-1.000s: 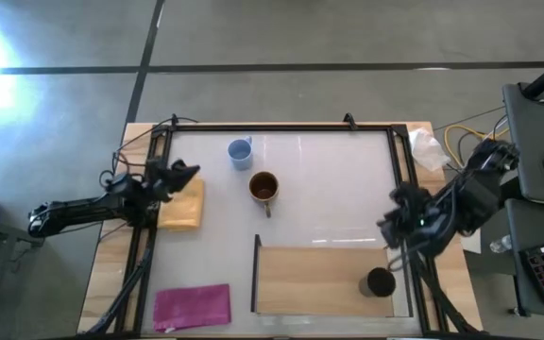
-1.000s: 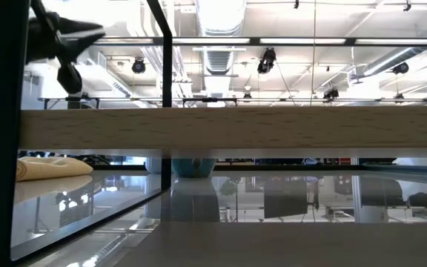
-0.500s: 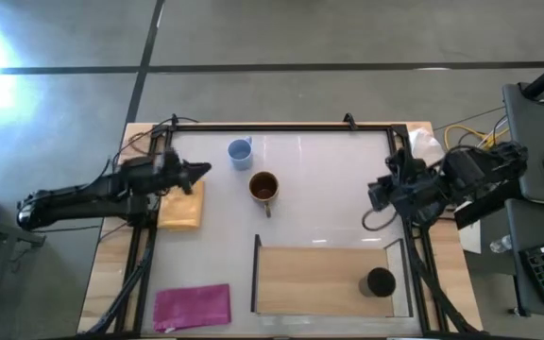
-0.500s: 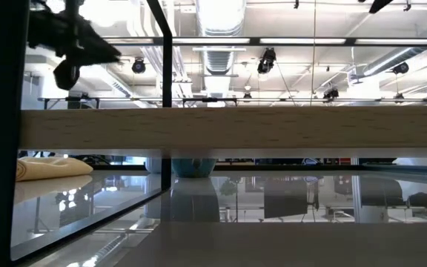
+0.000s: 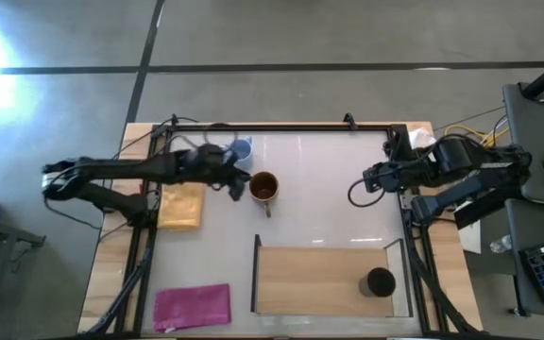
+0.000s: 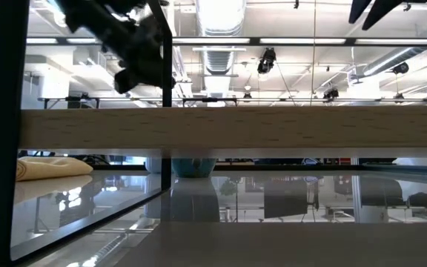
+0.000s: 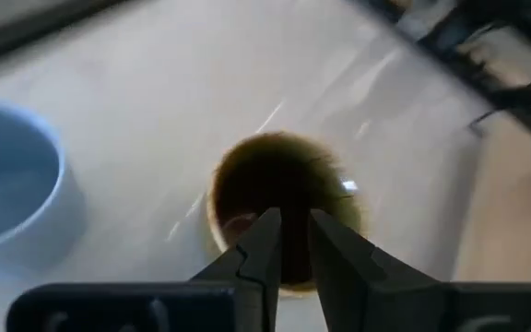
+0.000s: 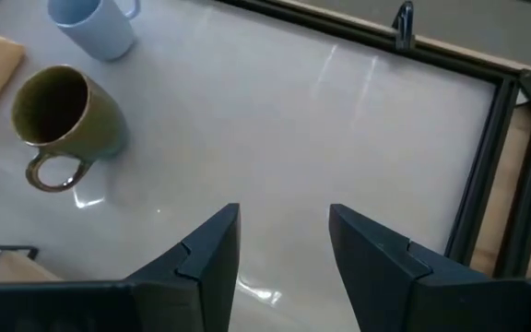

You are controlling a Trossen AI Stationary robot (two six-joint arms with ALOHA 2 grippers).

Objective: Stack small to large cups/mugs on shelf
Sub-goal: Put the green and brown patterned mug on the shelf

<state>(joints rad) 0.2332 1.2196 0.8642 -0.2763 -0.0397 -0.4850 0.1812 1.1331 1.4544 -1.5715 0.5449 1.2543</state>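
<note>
- Left pincer [image 5: 239, 182] reaching from the surface's left side, hovering just above the brown mug [image 5: 263, 187]; fingers [image 7: 264, 247] nearly pressed together, only a thin slit between them, nothing held.
- Brown mug upright on the white surface [image 5: 329, 189], mouth up, handle [image 8: 55, 173] turned toward the shelf [image 5: 319, 280]; blue mug [image 5: 241, 152] just beside it, toward the far edge, also upright.
- Black cup [image 5: 380, 281] already standing on the shelf, near its right end; rest of the board bare.
- Blue mug smaller than the brown one.
- Right pincer [image 5: 359, 189] waiting over the surface's right side, well apart from both mugs, fingers [image 8: 208, 247] spread and empty.
- Probably glazed ceramic: stiff, fairly heavy for a two-finger grip, slick on the wall, liable to chip if dropped or knocked against the shelf frame.
- Best hold likely on the rim, one finger inside and one outside, on the side away from the handle; needs the left fingers opened wider first.
- Handle loop a poorer choice, apt to let the mug swing.
- Yellow cloth [image 5: 181, 204] and pink cloth [image 5: 192, 306] at the left, out of the way.
</note>
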